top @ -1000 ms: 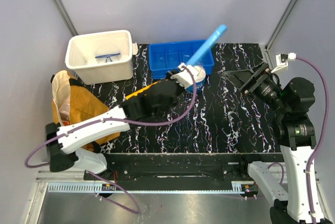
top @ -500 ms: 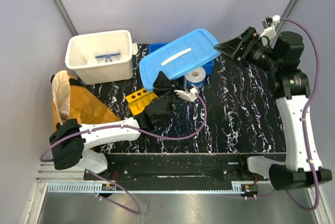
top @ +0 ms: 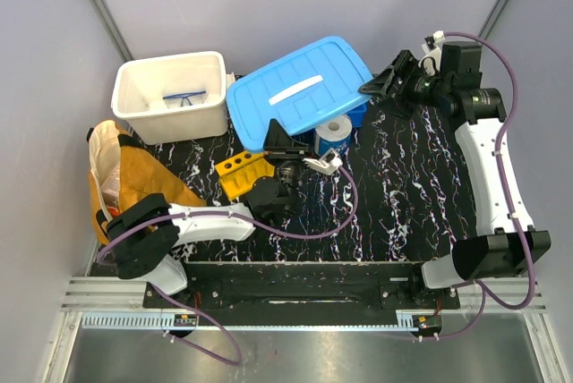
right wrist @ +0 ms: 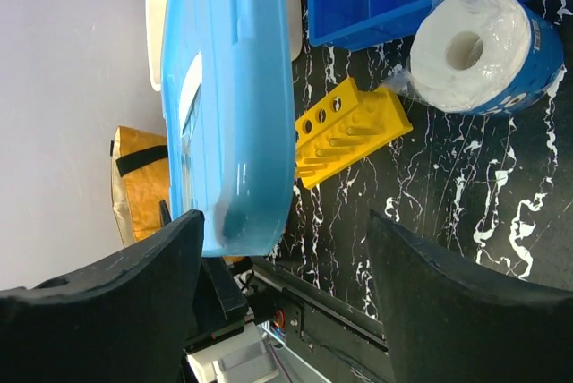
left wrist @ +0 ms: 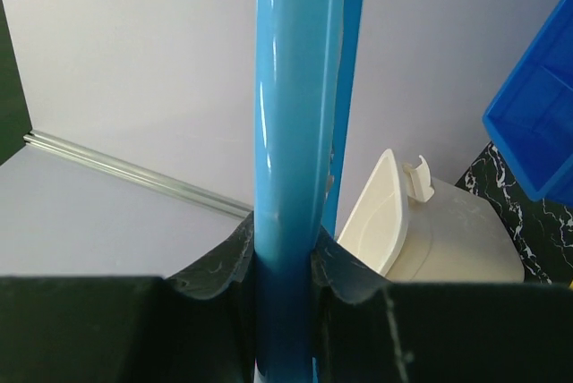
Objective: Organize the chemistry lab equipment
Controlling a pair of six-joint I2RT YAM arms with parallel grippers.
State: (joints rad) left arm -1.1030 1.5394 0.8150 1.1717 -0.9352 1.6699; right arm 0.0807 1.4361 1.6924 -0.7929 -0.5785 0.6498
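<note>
Holds the blue lid (top: 300,89) tilted over the blue bin (top: 356,114), its edge pinched in the nearly closed left pincer (left wrist: 285,262), likely baring the bin for filling. Hovers the right pincer (top: 387,81) nearby, wide open, empty. Shows the yellow rack (top: 242,171) upright on the tabletop (top: 403,186), goggles (top: 185,97) in the white tub (top: 170,120).

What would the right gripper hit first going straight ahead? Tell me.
Probably the blue lid, whose edge sits close in front of the open right gripper. Depth is unclear; if it misses that, the yellow rack lies beyond.
</note>
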